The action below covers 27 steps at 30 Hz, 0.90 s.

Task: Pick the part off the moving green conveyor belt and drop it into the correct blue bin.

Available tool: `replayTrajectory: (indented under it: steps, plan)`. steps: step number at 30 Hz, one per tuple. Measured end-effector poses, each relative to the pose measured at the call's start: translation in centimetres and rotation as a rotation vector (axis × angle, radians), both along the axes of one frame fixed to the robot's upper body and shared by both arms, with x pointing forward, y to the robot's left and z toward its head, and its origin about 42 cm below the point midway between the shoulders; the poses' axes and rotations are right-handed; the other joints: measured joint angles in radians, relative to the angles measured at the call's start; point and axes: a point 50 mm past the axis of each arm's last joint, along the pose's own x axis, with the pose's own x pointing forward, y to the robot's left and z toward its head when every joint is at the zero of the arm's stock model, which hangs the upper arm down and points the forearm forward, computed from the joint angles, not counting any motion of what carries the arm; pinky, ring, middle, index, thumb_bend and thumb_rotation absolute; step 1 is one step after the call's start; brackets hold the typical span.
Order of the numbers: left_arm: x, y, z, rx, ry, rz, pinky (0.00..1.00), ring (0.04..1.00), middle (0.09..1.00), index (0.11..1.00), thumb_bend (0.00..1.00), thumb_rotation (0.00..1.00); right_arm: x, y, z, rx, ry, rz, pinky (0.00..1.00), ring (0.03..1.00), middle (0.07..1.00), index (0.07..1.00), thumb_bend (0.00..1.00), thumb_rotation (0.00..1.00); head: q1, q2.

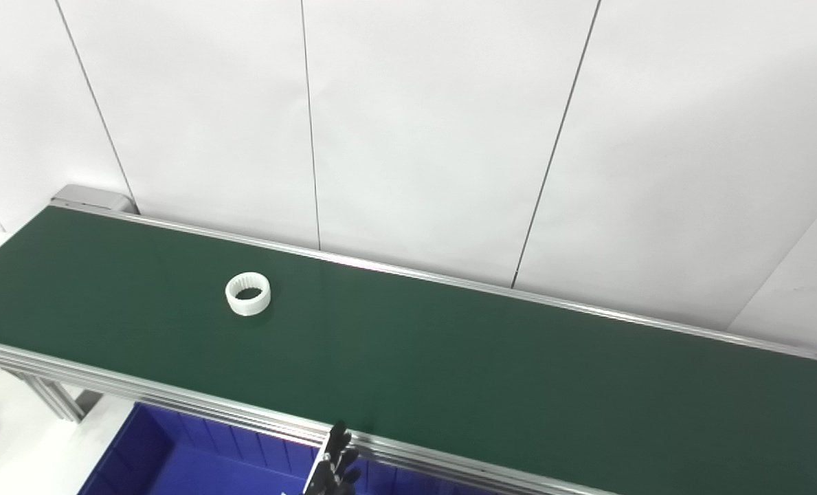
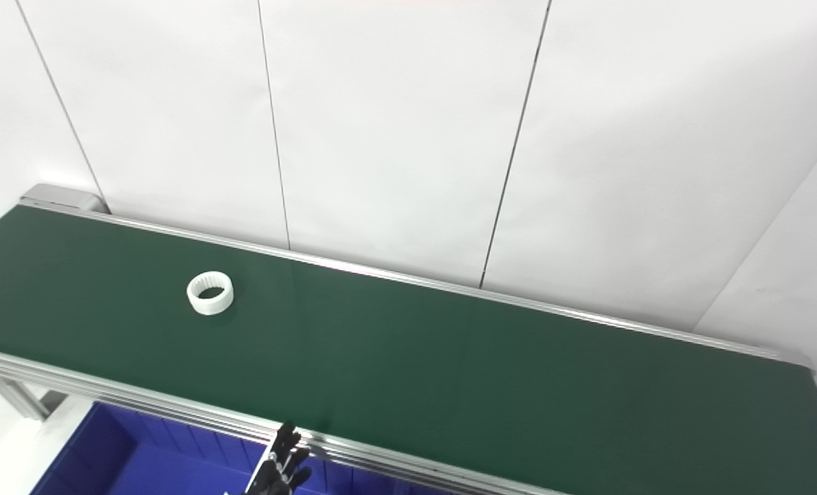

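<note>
One hand at the bottom edge, dark fingers pointing up, slightly apart, holding nothing

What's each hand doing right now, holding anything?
Left hand: only its fingertips show at the bottom edge, holding nothing visible; open or shut cannot be told.
Right hand: not in view.
The white ring part lies untouched on the belt.

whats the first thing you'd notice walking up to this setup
A small white ring-shaped part lying alone on the left stretch of the long green conveyor belt, which runs across the scene in front of a white panelled wall. Below the belt's near rail, a blue bin shows at bottom left, and dark fingers of one hand poke up at the bottom edge beside it.
</note>
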Motion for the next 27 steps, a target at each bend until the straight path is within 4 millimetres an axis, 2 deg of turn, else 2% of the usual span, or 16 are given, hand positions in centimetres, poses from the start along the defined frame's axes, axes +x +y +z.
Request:
replayTrajectory:
  steps: [1,3,6,7,10,12,13,14,15,16,18,19,23,27]
  plan:
    - [0.0,0.0,0.1,0.009,-0.004,0.001,0.73,0.89,0.925,0.929,0.54,0.62,0.0,0.0,0.0,-0.002,0.0,-0.001,0.95,0.943,1.0,1.0,0.76,1.0,0.0,0.0]
    - [0.2,0.0,0.7,0.065,-0.037,-0.006,0.7,0.883,0.907,0.905,0.71,0.56,0.0,-0.1,0.0,-0.007,0.001,0.0,0.94,0.939,1.0,1.0,0.76,1.0,-0.003,0.006]
    - [0.7,0.0,2.5,0.166,-0.132,-0.032,0.64,0.845,0.886,0.882,0.87,0.48,0.1,0.1,0.0,-0.01,-0.002,0.004,0.94,0.932,1.0,1.0,0.74,1.0,-0.011,0.021]
    - [1.2,0.2,3.2,0.218,-0.185,-0.047,0.64,0.842,0.884,0.879,0.88,0.48,0.2,0.2,0.1,-0.01,-0.004,0.005,0.94,0.932,1.0,1.0,0.74,1.0,-0.011,0.021]
    - [3.3,1.2,4.9,0.313,-0.299,-0.055,0.62,0.808,0.84,0.781,0.98,0.4,0.5,0.5,0.1,-0.01,-0.011,0.008,0.92,0.931,1.0,1.0,0.72,1.0,-0.017,0.037]
    - [6.0,2.3,6.4,0.383,-0.389,-0.029,0.59,0.806,0.803,0.715,1.0,0.35,0.7,0.5,0.2,-0.011,-0.014,0.009,0.92,0.938,1.0,1.0,0.72,1.0,-0.021,0.044]
    - [7.3,2.6,7.2,0.419,-0.434,-0.023,0.64,0.828,0.8,0.708,1.0,0.34,0.8,0.6,0.2,-0.011,-0.016,0.009,0.91,0.94,1.0,1.0,0.72,1.0,-0.025,0.054]
    - [9.3,3.3,8.4,0.469,-0.497,-0.012,0.65,0.831,0.8,0.708,1.0,0.34,0.8,0.6,0.2,-0.01,-0.017,0.009,0.91,0.941,1.0,1.0,0.72,1.0,-0.025,0.054]
    - [10.8,3.7,9.5,0.511,-0.548,-0.01,0.72,0.851,0.809,0.715,1.0,0.34,0.9,0.7,0.2,-0.011,-0.018,0.01,0.9,0.941,1.0,1.0,0.72,1.0,-0.025,0.054]
    - [12.0,4.0,10.4,0.553,-0.585,-0.012,0.83,0.883,0.832,0.734,0.98,0.35,0.9,0.8,0.2,-0.012,-0.019,0.011,0.9,0.939,1.0,1.0,0.73,1.0,-0.028,0.058]
    - [14.5,4.4,11.9,0.653,-0.645,-0.026,0.96,0.917,0.865,0.764,0.92,0.35,1.0,0.9,0.3,-0.015,-0.019,0.014,0.9,0.93,1.0,1.0,0.73,1.0,-0.04,0.072]
    - [15.7,4.5,12.2,0.703,-0.66,-0.035,0.98,0.925,0.872,0.772,0.91,0.35,1.0,1.0,0.3,-0.017,-0.019,0.016,0.9,0.926,1.0,1.0,0.72,1.0,-0.046,0.077]
    - [19.5,4.7,12.1,0.867,-0.635,-0.072,1.0,0.926,0.867,0.767,0.93,0.33,1.2,1.2,0.3,-0.028,-0.024,0.026,0.91,0.923,1.0,1.0,0.74,1.0,-0.052,0.083]
    - [22.9,4.6,13.1,0.987,-0.64,-0.106,0.97,0.917,0.857,0.76,0.98,0.28,0.9,1.5,0.3,-0.022,-0.018,0.023,0.89,0.92,1.0,1.0,0.74,1.0,-0.066,0.092]
